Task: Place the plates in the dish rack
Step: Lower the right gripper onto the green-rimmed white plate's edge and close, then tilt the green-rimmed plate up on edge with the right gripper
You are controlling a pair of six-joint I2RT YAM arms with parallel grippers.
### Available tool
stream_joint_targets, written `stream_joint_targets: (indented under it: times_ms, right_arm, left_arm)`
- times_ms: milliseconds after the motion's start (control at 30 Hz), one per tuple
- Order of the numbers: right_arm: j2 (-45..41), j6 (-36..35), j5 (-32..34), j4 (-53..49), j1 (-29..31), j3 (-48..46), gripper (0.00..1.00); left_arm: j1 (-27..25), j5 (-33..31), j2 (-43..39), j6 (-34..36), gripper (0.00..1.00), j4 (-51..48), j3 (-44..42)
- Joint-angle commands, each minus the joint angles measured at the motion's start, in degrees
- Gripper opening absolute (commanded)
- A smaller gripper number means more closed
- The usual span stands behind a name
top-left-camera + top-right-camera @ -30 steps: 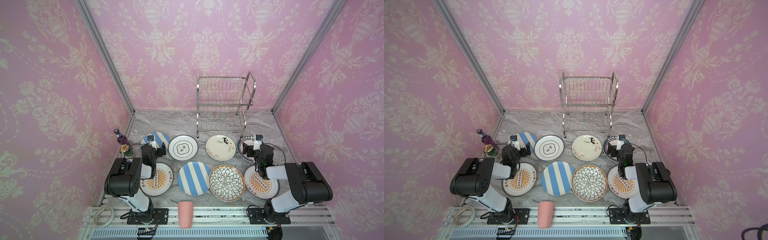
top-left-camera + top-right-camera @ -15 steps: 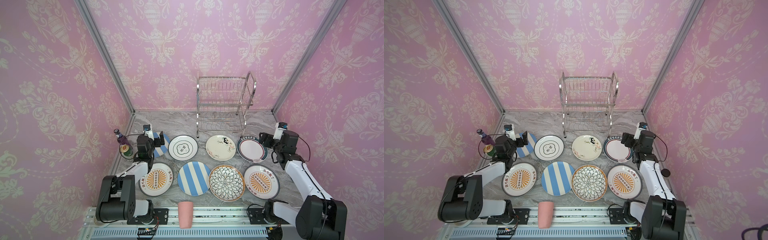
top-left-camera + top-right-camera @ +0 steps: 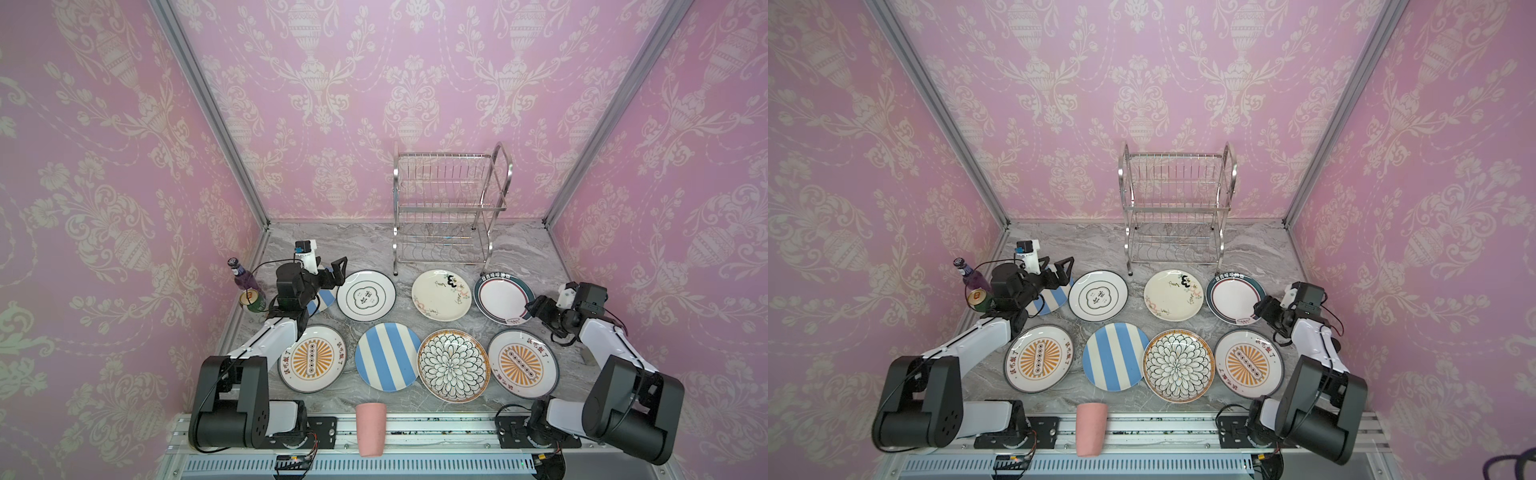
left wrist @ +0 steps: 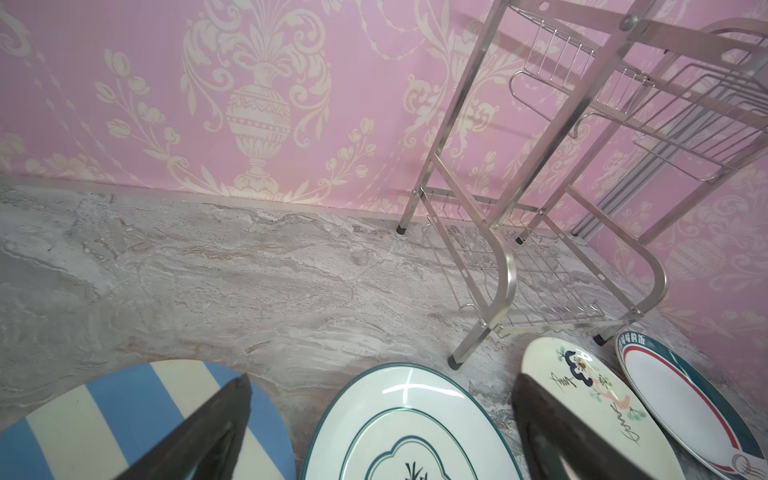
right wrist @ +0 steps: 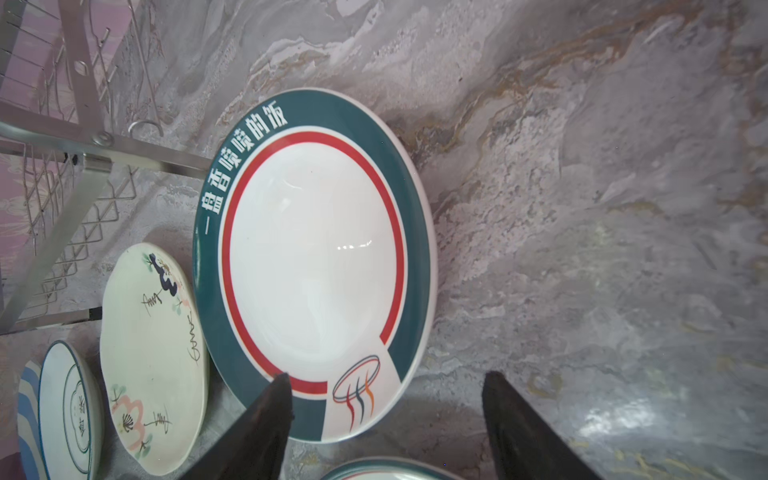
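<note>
Marble tabletop (image 3: 353, 245), pink-walled: all eight plates (image 3: 387, 357) are seen lying flat, the dish rack (image 3: 449, 208) at twelve o'clock unloaded. The left gripper (image 3: 337, 272) is held open; the right gripper (image 5: 386, 376), jaws apart, seemingly straddles the navy-rimmed plate (image 3: 503, 297) at its four-o'clock rim.

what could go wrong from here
1. The navy-rimmed plate lies flat and glossy; the open right gripper is lined up on only its rim, so a grip may slip.
2. Its far rim sits close to a foot of the dish rack; tilting it up might knock the rack.
3. The left arm is close to the purple bottle and can; a swing might topple them.
</note>
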Motion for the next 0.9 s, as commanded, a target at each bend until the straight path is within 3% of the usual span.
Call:
stream_joint_targets:
  times_ms: [0,500,867]
  right_arm:
    - [1.5,1.3,-2.8,1.5,-0.9,-0.7,0.72]
    - [12.8,3.7,-12.5,7.7,-4.4,0.3,0.58]
    - [18.6,4.3,-13.0,9.6,-4.7,2.5,0.46]
  left_arm:
    - [-0.7,2.9,0.8,-0.5,0.99,-2.0,1.8]
    - [-2.2,3.8,2.3,0.9,0.99,-2.9,2.9]
    - [-2.3,4.1,3.0,1.6,0.99,-3.7,4.0]
